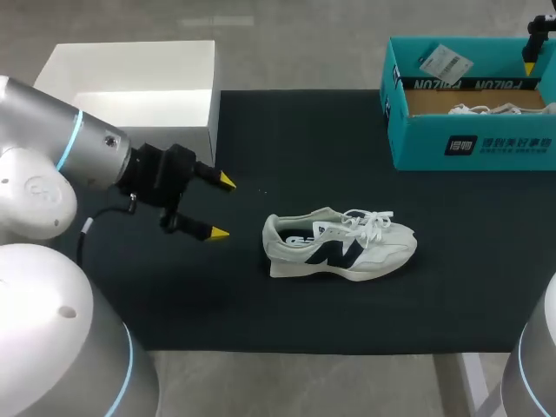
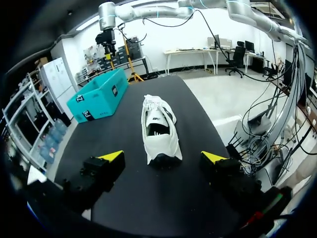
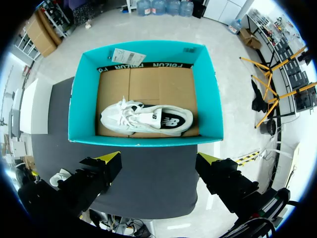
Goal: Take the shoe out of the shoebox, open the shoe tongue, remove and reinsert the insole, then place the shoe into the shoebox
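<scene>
a: status?
b: shoe (image 1: 339,246) is out of the shoebox (image 1: 469,130), upright on the table (image 1: 243,313), well apart from it. left gripper (image 1: 222,207) sits just off the shoe's heel, spread wide, holding nothing. right gripper (image 3: 159,159) is far past the shoe's toe end, over the shoebox, also spread wide and holding nothing.
a: so tongue next?
b: i'd say so. tongue (image 2: 157,115) looks down, laces (image 1: 372,221) loose over it.
a: plan?
b: left looks lined up with the heel, so close it across the heel sides to pin the shoe. right comes over, pinches only the tongue tip, pulls up and toward the toe.
a: risks?
b: catching laces along with the tongue, or lifting the whole shoe if the heel isn't held. also a second shoe (image 3: 146,118) lies in the shoebox, leave it alone.
</scene>
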Controlling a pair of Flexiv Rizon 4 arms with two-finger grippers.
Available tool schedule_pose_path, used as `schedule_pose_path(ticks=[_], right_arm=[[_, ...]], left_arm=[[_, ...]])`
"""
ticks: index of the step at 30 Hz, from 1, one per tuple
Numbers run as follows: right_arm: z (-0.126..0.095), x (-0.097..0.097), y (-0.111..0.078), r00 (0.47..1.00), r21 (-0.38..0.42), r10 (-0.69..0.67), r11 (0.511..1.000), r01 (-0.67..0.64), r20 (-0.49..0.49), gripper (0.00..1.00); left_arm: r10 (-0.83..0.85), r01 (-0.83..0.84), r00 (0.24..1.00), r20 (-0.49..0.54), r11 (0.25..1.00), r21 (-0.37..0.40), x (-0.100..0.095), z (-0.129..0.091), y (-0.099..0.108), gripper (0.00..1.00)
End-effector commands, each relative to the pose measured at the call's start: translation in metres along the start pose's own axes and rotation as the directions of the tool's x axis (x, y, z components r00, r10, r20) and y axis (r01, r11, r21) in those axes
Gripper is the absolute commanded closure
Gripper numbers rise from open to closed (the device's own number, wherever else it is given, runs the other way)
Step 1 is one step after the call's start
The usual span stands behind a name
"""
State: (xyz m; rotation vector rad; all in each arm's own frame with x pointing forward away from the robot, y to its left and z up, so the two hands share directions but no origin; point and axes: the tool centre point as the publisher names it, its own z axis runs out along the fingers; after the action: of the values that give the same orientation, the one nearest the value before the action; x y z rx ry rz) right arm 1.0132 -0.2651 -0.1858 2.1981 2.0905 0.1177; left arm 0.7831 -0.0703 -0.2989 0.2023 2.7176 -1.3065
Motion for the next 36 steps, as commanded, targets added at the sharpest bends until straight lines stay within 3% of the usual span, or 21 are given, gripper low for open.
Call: schedule_pose_path(ticks=[1,8,13,18,27,36], right_arm=[[0.0,0.0,0.0,1.0,-0.002,0.0,1.0,0.0,-0.001,0.0],[0.0,0.0,0.0,1.0,-0.002,0.0,1.0,0.0,-0.001,0.0],[0.0,0.0,0.0,1.0,-0.002,0.0,1.0,0.0,-0.001,0.0],[0.0,0.0,0.0,1.0,-0.002,0.0,1.0,0.0,-0.001,0.0],[0.0,0.0,0.0,1.0,-0.002,0.0,1.0,0.0,-0.001,0.0],[0.0,0.0,0.0,1.0,-0.002,0.0,1.0,0.0,-0.001,0.0]], left_arm=[[-0.051,0.051,0.998,-0.021,0.999,0.006,0.001,0.008,0.015,0.0],[-0.097,0.094,0.993,-0.066,0.994,-0.054,0.01,0.02,0.042,0.0],[-0.103,0.1,0.992,-0.075,0.994,-0.049,0.012,0.027,0.047,0.0],[-0.24,0.238,0.969,-0.057,0.97,-0.052,0.016,0.042,0.057,0.0],[-0.411,0.411,0.912,0.014,0.911,-0.032,0.025,0.06,0.065,0.0],[-0.344,0.343,0.938,0.034,0.939,0.03,0.025,0.08,0.063,0.0]])
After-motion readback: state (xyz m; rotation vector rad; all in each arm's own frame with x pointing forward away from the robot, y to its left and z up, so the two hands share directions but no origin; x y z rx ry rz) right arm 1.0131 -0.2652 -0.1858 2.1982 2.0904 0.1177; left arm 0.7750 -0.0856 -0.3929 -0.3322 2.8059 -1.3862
